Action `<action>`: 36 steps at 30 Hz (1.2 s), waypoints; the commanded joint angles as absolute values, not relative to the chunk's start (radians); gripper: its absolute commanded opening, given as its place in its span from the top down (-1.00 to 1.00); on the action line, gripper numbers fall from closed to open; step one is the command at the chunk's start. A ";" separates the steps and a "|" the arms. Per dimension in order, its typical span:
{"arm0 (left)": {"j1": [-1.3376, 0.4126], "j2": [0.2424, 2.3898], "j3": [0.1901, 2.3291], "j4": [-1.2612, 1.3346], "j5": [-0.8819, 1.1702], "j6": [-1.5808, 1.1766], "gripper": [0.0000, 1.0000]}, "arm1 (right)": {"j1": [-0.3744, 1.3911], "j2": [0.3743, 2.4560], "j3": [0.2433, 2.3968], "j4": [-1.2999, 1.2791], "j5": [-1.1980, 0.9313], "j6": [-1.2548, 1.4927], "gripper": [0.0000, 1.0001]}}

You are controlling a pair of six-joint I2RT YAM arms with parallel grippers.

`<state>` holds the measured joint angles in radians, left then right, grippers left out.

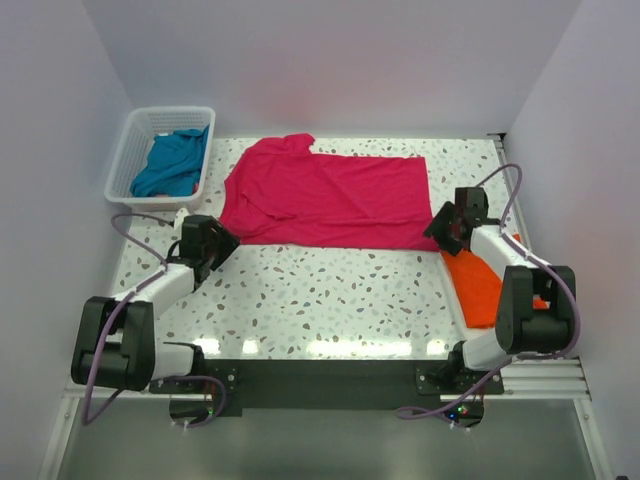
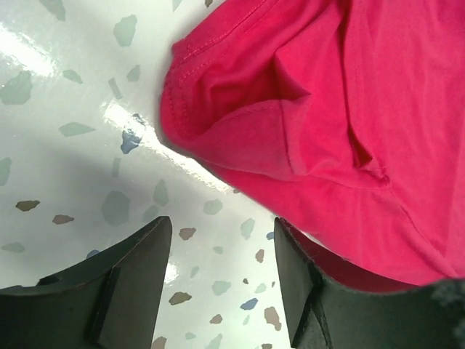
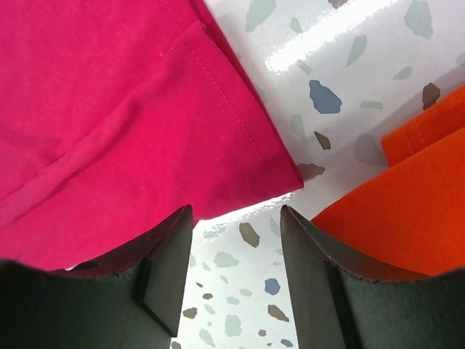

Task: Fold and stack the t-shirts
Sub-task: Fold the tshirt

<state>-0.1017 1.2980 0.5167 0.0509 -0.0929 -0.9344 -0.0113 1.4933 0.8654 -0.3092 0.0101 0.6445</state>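
White walls stand around a speckled table [image 1: 330, 300]. In the upper middle of the top view lies the pink t-shirt [image 1: 330, 200], spread flat. The orange t-shirt [image 1: 478, 285] lies at the right edge, partly under the right arm [image 1: 530, 300]. The blue t-shirt [image 1: 172, 162] sits in the white basket [image 1: 122, 165] at the upper left.

The left claw [image 1: 226, 243] is at the lower left corner of the pink t-shirt, the right claw [image 1: 441, 228] at the lower right corner. Both claws are released: fingers apart, only table in the gap, nothing held.

I think the next fold of the pink t-shirt is the job now. To do it well, each claw should pinch all the layers at its corner, not just the top one. In the left wrist view that corner is bunched and curled, so it needs a deeper bite. Then both should lift together, at the same height, and lay the lower edge on the upper edge, straight. The right claw should keep off the orange t-shirt just beside it.
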 commanded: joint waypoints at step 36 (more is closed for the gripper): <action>-0.107 1.347 0.684 -0.196 -0.331 -0.974 1.00 | 0.018 1.476 0.914 -0.388 0.015 0.624 1.00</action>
<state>-0.1062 1.4567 0.6971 -0.1005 -0.2577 -0.9592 0.0162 1.5734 0.9356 -0.3473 0.0132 0.6510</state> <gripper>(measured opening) 0.023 0.026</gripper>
